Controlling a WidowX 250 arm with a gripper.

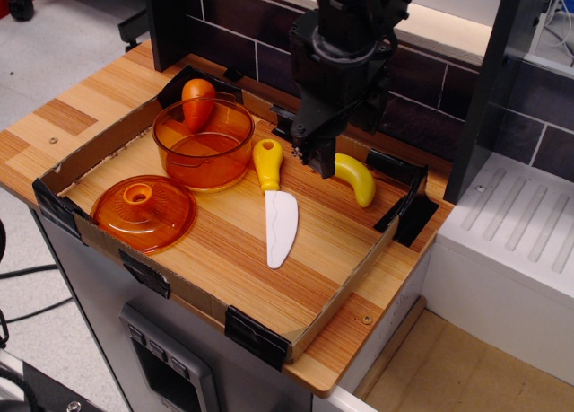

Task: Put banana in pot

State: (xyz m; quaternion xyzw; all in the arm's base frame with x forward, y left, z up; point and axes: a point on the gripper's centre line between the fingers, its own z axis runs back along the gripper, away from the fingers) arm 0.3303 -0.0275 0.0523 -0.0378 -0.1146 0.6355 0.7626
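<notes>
The gripper (325,165) hovers at the left end of the banana (356,178), which lies on the worktop right of the pot (203,144). Jaw state unclear. Next: grasp, then lift.

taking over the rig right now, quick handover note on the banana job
Gripper: down at the left end of the banana; the view doesn't show whether the fingers are open or closed, or whether they touch it.
Banana: lying on the board at the right of the tray, beside the knife.
Pot: at the tray's back left, uncovered; its lid lies in front of it.
Done: approach only.
Left: grasp the banana, lift it, carry it left, release it in the pot.
</notes>
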